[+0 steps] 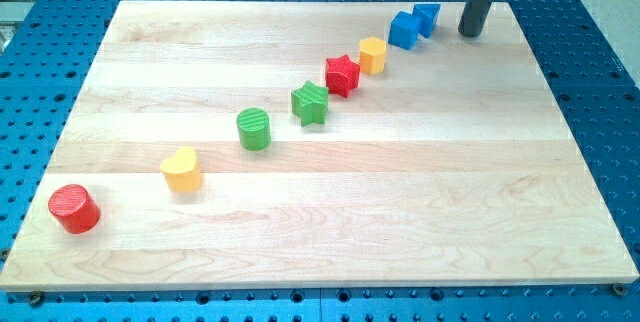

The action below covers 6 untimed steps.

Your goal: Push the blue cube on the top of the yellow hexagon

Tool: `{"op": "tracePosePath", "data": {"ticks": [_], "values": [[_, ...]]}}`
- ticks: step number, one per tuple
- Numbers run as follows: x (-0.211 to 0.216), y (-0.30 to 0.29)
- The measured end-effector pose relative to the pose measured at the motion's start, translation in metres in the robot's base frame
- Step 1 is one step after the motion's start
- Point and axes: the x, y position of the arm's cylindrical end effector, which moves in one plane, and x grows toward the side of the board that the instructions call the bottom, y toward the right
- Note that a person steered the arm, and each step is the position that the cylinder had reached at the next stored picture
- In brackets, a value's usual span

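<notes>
A blue cube [404,30] sits near the view's top right, just up and right of the yellow hexagon [372,54] and close to it. A second blue block [427,18] touches the cube on its upper right. My tip [471,33] rests on the board to the right of both blue blocks, a short gap from the second one. The rod rises out of the view's top.
A diagonal line of blocks runs down-left from the hexagon: a red star [342,75], a green star [310,103], a green cylinder [254,128], a yellow heart [182,170], a red cylinder [74,208]. The wooden board [400,212] lies on a blue perforated table.
</notes>
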Motion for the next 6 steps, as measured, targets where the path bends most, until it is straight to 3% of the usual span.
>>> {"op": "tracePosePath", "data": {"ticks": [2,4,6], "values": [[0.004,-0.02],[0.012,-0.083],[0.009,-0.073]]}}
